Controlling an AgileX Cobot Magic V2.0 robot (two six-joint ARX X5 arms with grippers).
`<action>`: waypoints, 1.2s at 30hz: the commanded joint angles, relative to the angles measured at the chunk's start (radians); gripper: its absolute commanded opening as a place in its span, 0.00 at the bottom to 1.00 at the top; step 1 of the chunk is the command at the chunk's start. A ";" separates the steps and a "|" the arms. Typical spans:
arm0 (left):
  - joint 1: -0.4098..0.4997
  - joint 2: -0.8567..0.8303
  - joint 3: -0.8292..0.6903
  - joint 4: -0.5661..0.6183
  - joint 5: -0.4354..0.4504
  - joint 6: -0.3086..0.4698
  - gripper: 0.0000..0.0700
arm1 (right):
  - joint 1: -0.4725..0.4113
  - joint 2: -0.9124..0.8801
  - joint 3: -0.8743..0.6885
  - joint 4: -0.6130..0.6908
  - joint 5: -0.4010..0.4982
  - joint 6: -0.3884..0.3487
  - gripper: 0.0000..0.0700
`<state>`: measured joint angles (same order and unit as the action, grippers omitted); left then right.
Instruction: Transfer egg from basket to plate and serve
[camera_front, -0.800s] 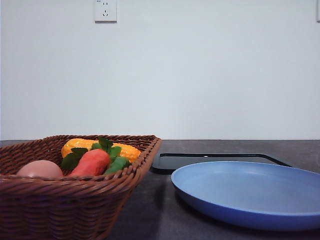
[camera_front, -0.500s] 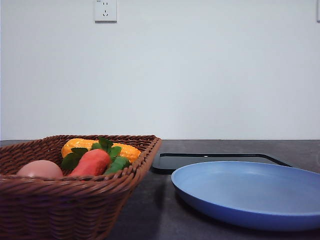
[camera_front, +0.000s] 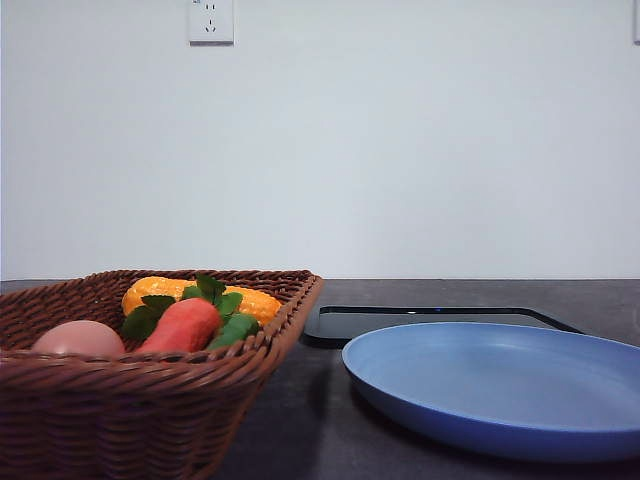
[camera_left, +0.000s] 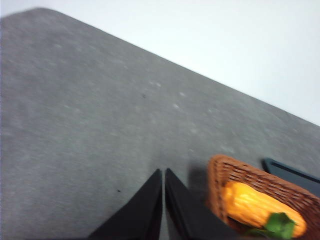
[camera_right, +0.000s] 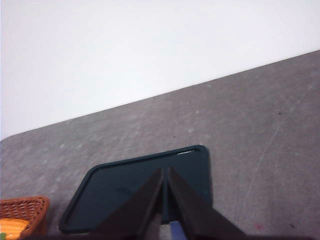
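The brownish-pink egg (camera_front: 78, 338) lies in the near left part of the brown wicker basket (camera_front: 150, 400), beside an orange-red carrot (camera_front: 183, 325). To the right of the basket rests the wide light-blue plate (camera_front: 500, 385), with nothing on it. My left gripper (camera_left: 163, 172) is shut, its black fingers pressed together above bare table near a corner of the basket (camera_left: 240, 175). My right gripper (camera_right: 164, 172) is shut too, held up short of the black tray (camera_right: 130, 187).
A yellow corn cob (camera_front: 150, 290) with green leaves lies at the back of the basket, also seen in the left wrist view (camera_left: 255, 205). The flat black tray (camera_front: 420, 320) sits behind the plate. A white wall with a socket (camera_front: 211, 20) stands behind the grey table.
The egg lies in the basket as before; nothing differs in the front view.
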<state>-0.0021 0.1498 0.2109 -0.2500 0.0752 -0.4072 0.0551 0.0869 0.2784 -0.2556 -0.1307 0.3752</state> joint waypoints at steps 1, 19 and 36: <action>0.001 0.037 0.042 0.005 0.016 -0.002 0.00 | 0.002 0.035 0.052 -0.012 0.003 -0.007 0.00; -0.025 0.574 0.509 -0.262 0.423 0.177 0.00 | 0.002 0.572 0.482 -0.434 -0.197 -0.202 0.00; -0.183 0.754 0.616 -0.468 0.427 0.261 0.26 | 0.002 0.958 0.471 -0.534 -0.240 -0.263 0.31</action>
<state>-0.1808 0.8964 0.8120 -0.7283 0.4969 -0.1661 0.0551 1.0264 0.7539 -0.7983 -0.3672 0.1268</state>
